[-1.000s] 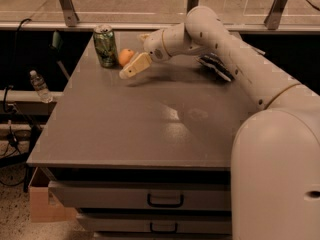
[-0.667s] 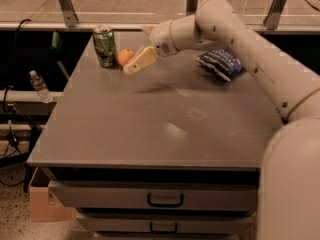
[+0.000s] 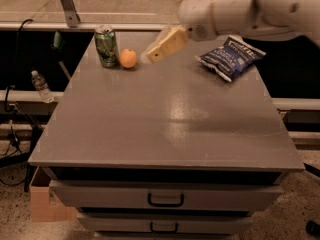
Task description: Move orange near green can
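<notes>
The orange (image 3: 128, 58) sits on the grey table (image 3: 165, 129) at the back left, right beside the green can (image 3: 106, 46), which stands upright just left of it. My gripper (image 3: 159, 48) hovers above the table a short way right of the orange, apart from it. It is open and holds nothing. The white arm reaches in from the upper right.
A blue chip bag (image 3: 230, 57) lies at the back right of the table. A plastic water bottle (image 3: 41, 86) stands on a low ledge left of the table. Drawers (image 3: 165, 200) with handles are under the front edge.
The gripper has pulled up and to the right, away from the orange, which stays on the table beside the can. The arm has moved out of the way, so the chip bag shows fully.
</notes>
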Action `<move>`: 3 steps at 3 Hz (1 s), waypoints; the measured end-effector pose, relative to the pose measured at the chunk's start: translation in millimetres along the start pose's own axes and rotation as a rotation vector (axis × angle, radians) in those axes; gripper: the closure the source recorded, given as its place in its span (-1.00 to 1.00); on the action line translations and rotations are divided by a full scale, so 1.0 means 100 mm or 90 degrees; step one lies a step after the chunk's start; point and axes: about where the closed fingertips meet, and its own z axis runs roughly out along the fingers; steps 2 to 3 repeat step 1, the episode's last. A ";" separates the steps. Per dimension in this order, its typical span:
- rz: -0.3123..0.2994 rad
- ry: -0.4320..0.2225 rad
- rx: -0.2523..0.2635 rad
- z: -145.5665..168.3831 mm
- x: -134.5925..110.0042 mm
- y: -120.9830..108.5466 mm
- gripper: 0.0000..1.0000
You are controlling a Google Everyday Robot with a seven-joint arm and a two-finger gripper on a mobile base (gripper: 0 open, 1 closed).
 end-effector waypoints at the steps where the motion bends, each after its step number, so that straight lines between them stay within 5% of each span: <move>1: -0.017 0.017 0.049 -0.53 -0.03 -0.04 -1.00; 3: -0.017 0.017 0.049 -0.53 -0.03 -0.04 -1.00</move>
